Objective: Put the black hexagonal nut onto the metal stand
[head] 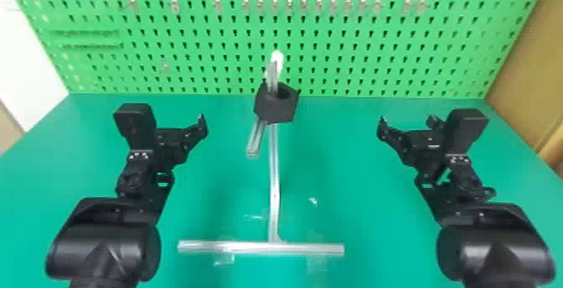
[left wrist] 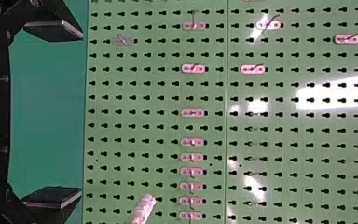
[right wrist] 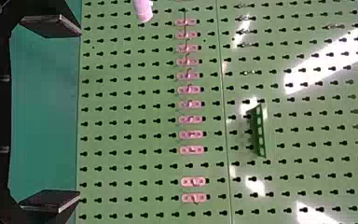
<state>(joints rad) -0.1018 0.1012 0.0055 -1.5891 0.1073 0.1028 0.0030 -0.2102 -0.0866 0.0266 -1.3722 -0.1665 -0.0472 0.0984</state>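
I have the black hexagonal nut (head: 276, 109) just above the middle of the head view, high on the metal stand (head: 273, 174); the post shows both above and below it. Neither of my grasping ends is touching it. The left pincer (head: 180, 135) is at the left of the head view, well apart from the nut, and its wrist view gives me two flat fingers (left wrist: 53, 198) spread wide with nothing between them. The right pincer (head: 407, 124) sits at the right of the head view, also wide and holding nothing.

On my head feed, the stand runs down the middle to a long metal crossbar (head: 259, 248) at lower centre. A short metal bar (head: 254, 140) angles down and left from just under the nut, and a white rounded tip (head: 277, 59) shows at the top. Scraps of clear tape (head: 313, 200) lie on the green tabletop (head: 356, 191). Behind it, the green pegboard (head: 377, 63) spans the upper frame, with a row of small hook plates (head: 275, 0) near the top edge. My right wrist camera shows a small green rack (right wrist: 260, 130) against the board, right of centre.
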